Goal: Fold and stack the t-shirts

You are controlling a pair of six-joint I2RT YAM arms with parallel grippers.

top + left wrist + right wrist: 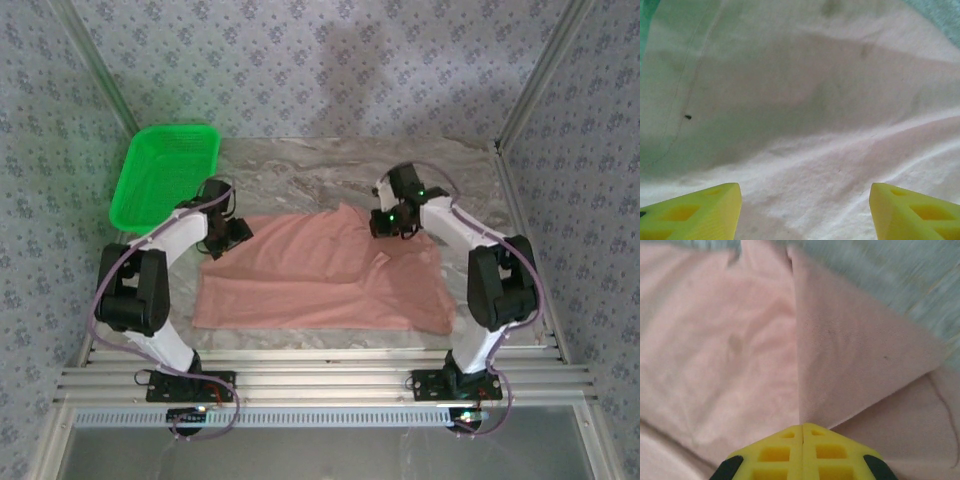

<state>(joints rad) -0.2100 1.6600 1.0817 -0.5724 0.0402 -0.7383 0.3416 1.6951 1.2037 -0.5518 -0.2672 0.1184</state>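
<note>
T-shirt (320,285), salmon pink, lies spread flat across the middle of the marbled desk (300,165), with a green basket (165,175) at the far left corner. The left end effector (805,195) is over the shirt's left edge, its yellow fingers wide apart. The right end effector (802,430) has its fingers pressed together, pinching a folded flap near the shirt's upper right.

Blue-grey patterned walls (330,60) close in on three sides, with slanting aluminium posts (95,65) at the far corners. The tabletop (300,160) is pale, veined like marble — evenly lit, shadows soft. A green basket (165,175) sits at its far left corner; ribbed metal rails (320,385) line the near edge.
</note>
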